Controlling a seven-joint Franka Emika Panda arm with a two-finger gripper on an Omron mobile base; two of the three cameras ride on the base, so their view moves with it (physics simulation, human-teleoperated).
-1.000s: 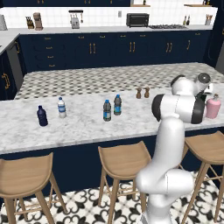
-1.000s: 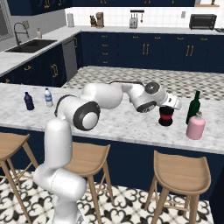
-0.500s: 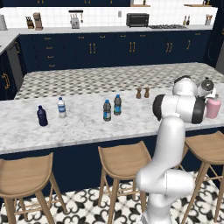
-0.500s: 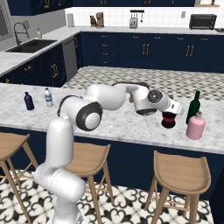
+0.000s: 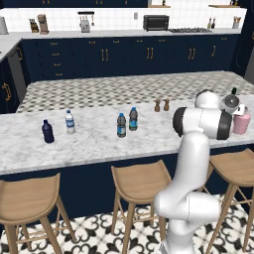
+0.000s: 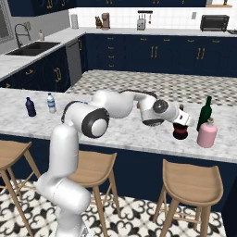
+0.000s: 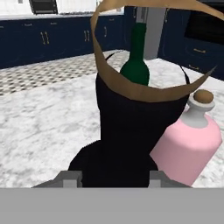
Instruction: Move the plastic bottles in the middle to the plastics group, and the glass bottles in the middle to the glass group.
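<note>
Gripper (image 6: 185, 121) is clamped on the black bottle (image 6: 180, 131), near the counter's (image 6: 125, 132) right end beside the pink bottle (image 6: 207, 134). I judge it heavy, slick, breakable glass; body grip suits.

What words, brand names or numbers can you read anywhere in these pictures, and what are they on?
None can be read.
Black bottle: red band, no letters visible.
Two plastic bottles: blue bands, too small.
Water bottle: blue label, too small.
Green bottle and pink bottle: no print.
</note>
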